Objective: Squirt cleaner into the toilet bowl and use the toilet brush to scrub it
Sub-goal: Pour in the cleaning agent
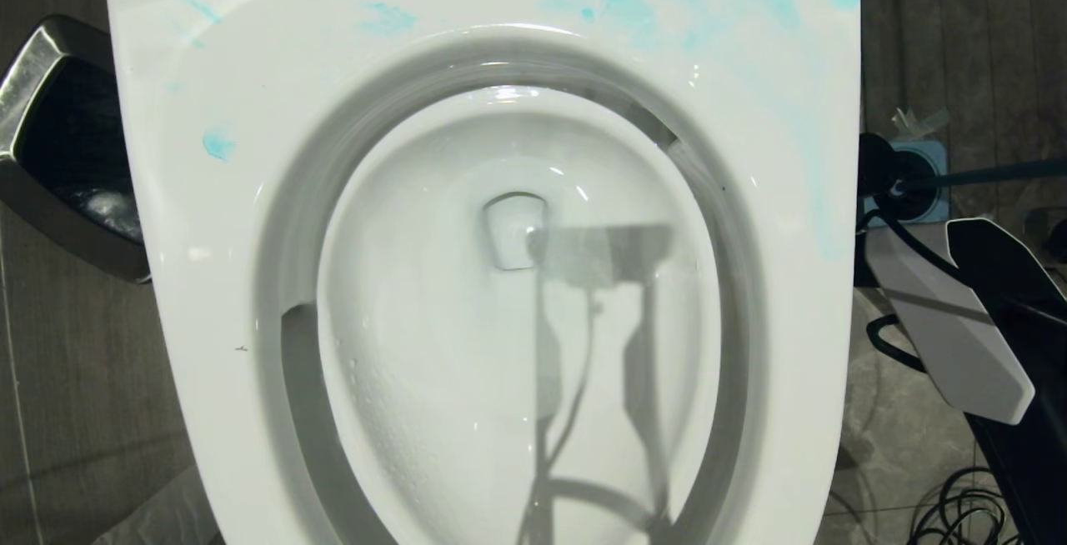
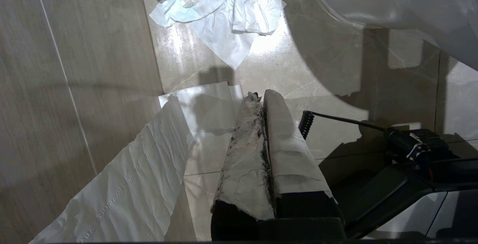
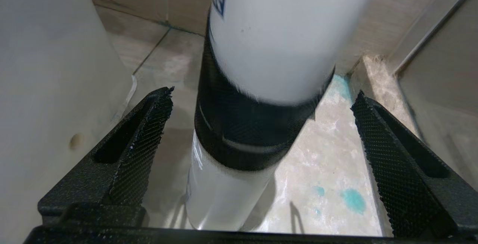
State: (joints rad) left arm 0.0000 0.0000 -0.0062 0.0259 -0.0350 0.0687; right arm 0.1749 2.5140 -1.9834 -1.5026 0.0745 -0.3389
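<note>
So far our right tool (image 3: 261,124) gapes around what is probably the white cleaner bottle (image 3: 276,38), ungripped; the toilet bowl (image 1: 500,320) looks unscrubbed; our left tool (image 2: 266,124) is clenched.

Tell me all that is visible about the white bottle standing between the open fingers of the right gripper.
The white bottle is a tall, round container that looks like smooth plastic, with a wide black textured band around its middle and a small blue mark near its upper part. It stands upright on the pale floor, which carries blue spots. The right gripper has its black ridged fingers open on both sides of it, not touching. Its top is out of view.
</note>
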